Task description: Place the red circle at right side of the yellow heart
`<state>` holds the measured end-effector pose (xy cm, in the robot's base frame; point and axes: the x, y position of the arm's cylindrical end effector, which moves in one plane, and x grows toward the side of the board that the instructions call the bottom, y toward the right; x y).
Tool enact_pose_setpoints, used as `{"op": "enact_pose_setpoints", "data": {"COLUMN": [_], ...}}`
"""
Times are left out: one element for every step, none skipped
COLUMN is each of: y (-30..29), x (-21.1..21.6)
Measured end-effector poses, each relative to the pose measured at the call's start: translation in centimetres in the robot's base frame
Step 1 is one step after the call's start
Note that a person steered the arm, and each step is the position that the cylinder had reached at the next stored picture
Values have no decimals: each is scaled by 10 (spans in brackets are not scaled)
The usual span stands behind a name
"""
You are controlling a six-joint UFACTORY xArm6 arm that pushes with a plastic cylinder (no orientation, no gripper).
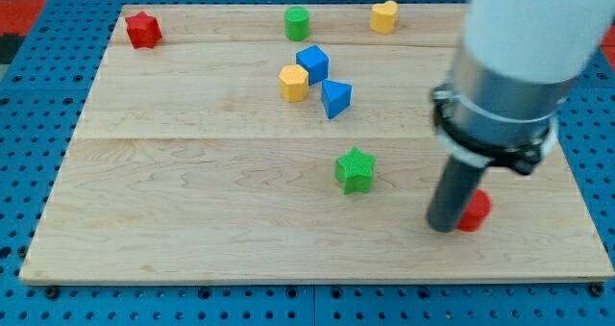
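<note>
The red circle lies near the view's bottom right, partly hidden behind my rod. My tip rests on the board right against the red circle's left side. The yellow heart sits at the view's top, right of centre, far above the red circle.
A red star is at the top left. A green cylinder is at the top centre. A yellow hexagon, a blue cube and a blue triangle cluster in the middle. A green star lies left of my tip.
</note>
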<state>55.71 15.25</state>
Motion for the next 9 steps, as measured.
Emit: {"op": "enact_pose_setpoints", "data": {"y": [7, 25, 38, 55, 52, 58, 49, 87, 90], "x": [-12, 1, 29, -11, -86, -116, -75, -102, -152]}}
